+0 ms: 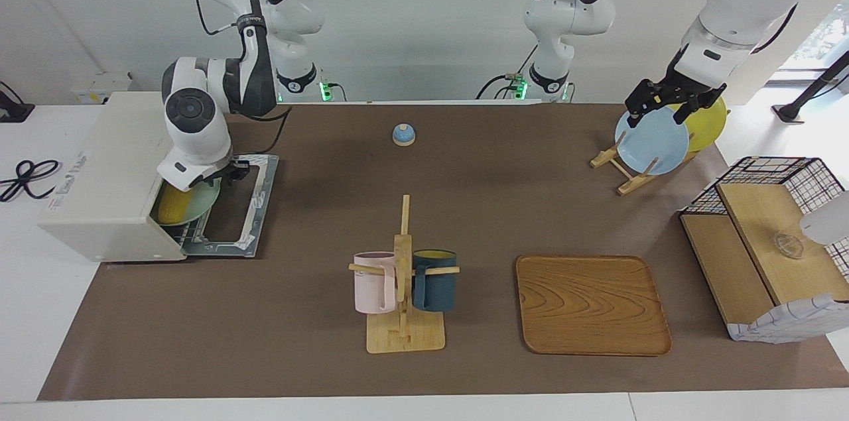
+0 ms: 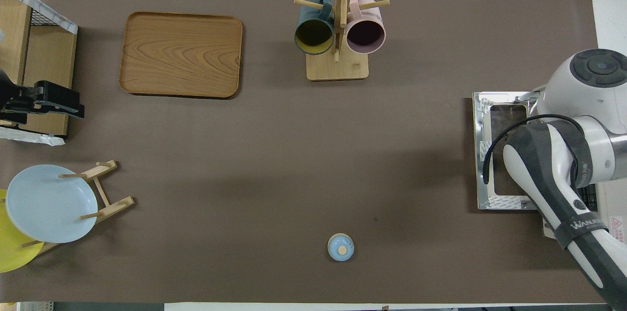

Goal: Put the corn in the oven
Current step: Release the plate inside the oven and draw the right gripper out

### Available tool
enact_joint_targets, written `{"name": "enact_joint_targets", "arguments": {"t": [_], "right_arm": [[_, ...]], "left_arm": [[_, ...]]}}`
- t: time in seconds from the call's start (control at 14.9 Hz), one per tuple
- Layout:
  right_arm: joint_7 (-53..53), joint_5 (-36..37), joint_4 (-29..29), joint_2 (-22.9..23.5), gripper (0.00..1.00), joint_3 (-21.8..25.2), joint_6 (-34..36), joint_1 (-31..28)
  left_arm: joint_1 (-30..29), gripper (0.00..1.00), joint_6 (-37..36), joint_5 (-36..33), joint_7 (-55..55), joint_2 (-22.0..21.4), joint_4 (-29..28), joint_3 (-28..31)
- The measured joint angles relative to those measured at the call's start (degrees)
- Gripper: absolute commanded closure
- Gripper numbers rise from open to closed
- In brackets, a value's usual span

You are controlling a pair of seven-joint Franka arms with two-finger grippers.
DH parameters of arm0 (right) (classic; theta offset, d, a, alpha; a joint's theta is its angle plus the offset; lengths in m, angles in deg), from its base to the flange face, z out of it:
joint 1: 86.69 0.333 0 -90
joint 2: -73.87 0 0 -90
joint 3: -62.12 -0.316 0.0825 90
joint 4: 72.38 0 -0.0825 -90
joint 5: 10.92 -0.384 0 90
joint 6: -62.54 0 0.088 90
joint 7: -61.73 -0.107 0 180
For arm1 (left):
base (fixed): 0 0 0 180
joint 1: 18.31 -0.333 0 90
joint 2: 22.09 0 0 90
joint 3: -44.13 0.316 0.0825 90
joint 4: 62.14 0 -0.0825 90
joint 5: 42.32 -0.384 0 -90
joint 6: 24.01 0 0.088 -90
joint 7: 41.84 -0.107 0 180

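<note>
The right gripper (image 1: 222,176) is hovering at the oven (image 1: 106,176) mouth, jaws unreadable, with the corn (image 1: 174,203) lying inside on a green plate (image 1: 199,205) just below it, while the left gripper (image 1: 666,103), open, is waiting over the plate rack (image 1: 623,172).

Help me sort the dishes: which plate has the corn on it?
The pale green plate on the rack inside the open oven; the corn lies on it. The blue plate and yellow plate stand bare in the wooden rack.
</note>
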Motion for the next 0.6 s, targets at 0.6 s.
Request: {"name": "enact_joint_targets", "arguments": {"t": [0.6], "right_arm": [[-3.52,-10.40,3.46,0.28,1.00,-0.25,-11.47,6.26]], "left_arm": [[0.00,0.00,-0.03,0.00,0.00,0.00,0.00,0.00]]}}
